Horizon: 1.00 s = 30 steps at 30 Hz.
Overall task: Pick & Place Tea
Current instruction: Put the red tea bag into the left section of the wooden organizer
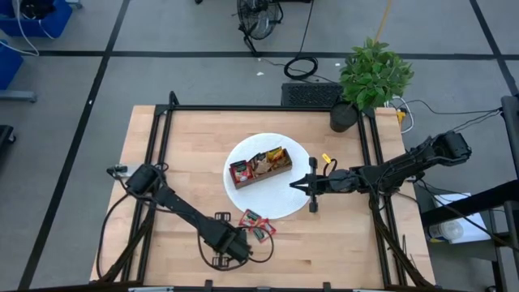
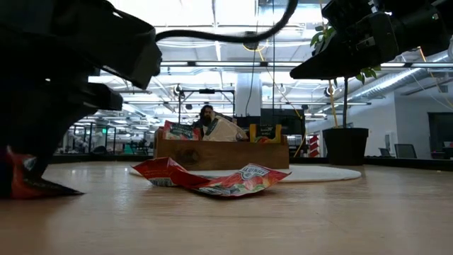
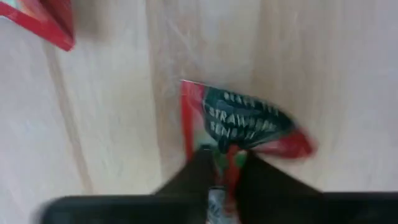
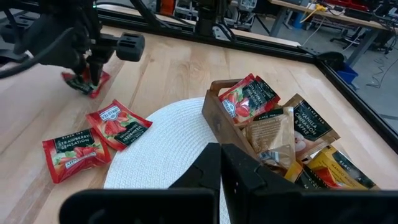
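My left gripper (image 3: 219, 163): pinching a red strawberry tea sachet (image 3: 244, 121) on the table (image 1: 340, 243) (near edge).
My right gripper (image 1: 298, 185): pressed together, above white mat (image 1: 284, 207), beside wooden tray (image 1: 261, 175).

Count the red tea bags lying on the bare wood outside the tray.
3: two red tea bags beside the white mat, one pinched by the left gripper. Others may hide beneath that arm.

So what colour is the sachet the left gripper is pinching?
Red with a dark label panel, clearest in the left wrist view: sachet, left gripper.
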Available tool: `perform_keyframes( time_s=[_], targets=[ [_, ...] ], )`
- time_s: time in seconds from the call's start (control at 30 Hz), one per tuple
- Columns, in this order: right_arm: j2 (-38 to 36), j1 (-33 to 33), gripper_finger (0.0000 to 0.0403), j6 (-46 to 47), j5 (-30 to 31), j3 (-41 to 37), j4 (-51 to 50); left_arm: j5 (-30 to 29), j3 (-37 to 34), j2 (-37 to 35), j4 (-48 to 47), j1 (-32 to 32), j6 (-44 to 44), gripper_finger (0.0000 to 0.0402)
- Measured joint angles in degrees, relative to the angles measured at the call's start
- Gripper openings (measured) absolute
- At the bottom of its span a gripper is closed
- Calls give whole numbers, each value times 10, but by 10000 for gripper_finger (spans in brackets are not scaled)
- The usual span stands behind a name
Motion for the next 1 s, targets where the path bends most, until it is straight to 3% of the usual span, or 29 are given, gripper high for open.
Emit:
perform_keyframes(
  time_s=[0.07, 0.17, 0.3, 0.43, 0.53, 0.63, 0.7, 0.87, 1.0],
  targets=[
    [0, 0, 0, 0, 0, 0, 0, 3, 9, -4, -18, 4, 7, 21],
    [0, 0, 0, 0, 0, 0, 1, -30, 30, -17, -53, 3, -4, 17],
    [0, 0, 0, 0, 0, 0, 1, -131, 48, -56, -85, -4, -6, 8],
    [0, 0, 0, 5, 0, 0, 4, -319, 48, -95, -83, -17, -16, 7],
    [1, 0, 0, 20, -9, 0, 17, -479, 48, -107, -78, -26, 24, 6],
    [12, -1, 0, 30, -44, 0, 45, -608, 48, -104, -53, -20, 112, 6],
    [23, -1, 0, 30, -59, 0, 81, -662, 48, -99, -21, -5, 186, 6],
    [52, -11, 13, 17, -72, 0, 183, -680, 23, -98, 137, 55, 419, 11],
    [54, -34, 59, 39, -123, 0, 228, -706, 5, -97, 248, 92, 607, 6]
  ],
)
